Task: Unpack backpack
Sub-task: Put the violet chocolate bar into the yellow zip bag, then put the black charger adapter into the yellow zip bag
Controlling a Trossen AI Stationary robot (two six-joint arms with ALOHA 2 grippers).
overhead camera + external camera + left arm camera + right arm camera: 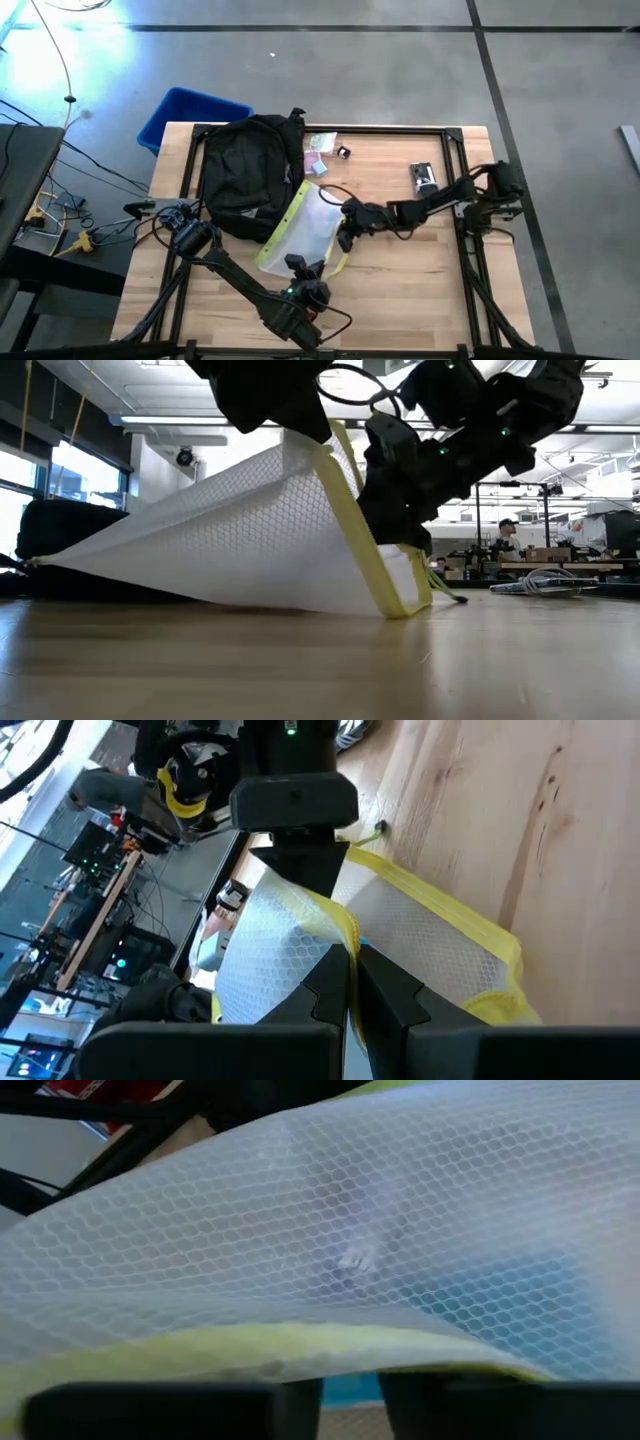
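Observation:
The black backpack (250, 175) lies at the table's far left and shows as a dark mound (60, 530) in the low view. Beside it is a clear mesh pouch with a yellow edge (305, 228). One side of the pouch is raised like a tent (250, 530); its end by the backpack is off the table too, and one yellow corner (405, 605) rests on the table. My left gripper (352, 982) is shut on the raised yellow edge, coming from the near side. My right gripper (350, 1392) is at the pouch's right side, slightly open, with the yellow edge (300, 1345) just ahead of its fingers. My left gripper pinches the pouch's yellow edge (350, 935) between its two fingers, coming slanting down from the table's near side. That edge is lifted off the table and the mesh slopes down from it. My right gripper is close against the yellow edge (335, 860); whether it touches, I cannot tell.
A blue bin (190, 115) stands off the table's far left corner. Small loose items (320, 150) and a small dark device (422, 177) lie on the far part of the table. Bare wood stretches along the near and right sides. People sit in the room behind (505, 530).

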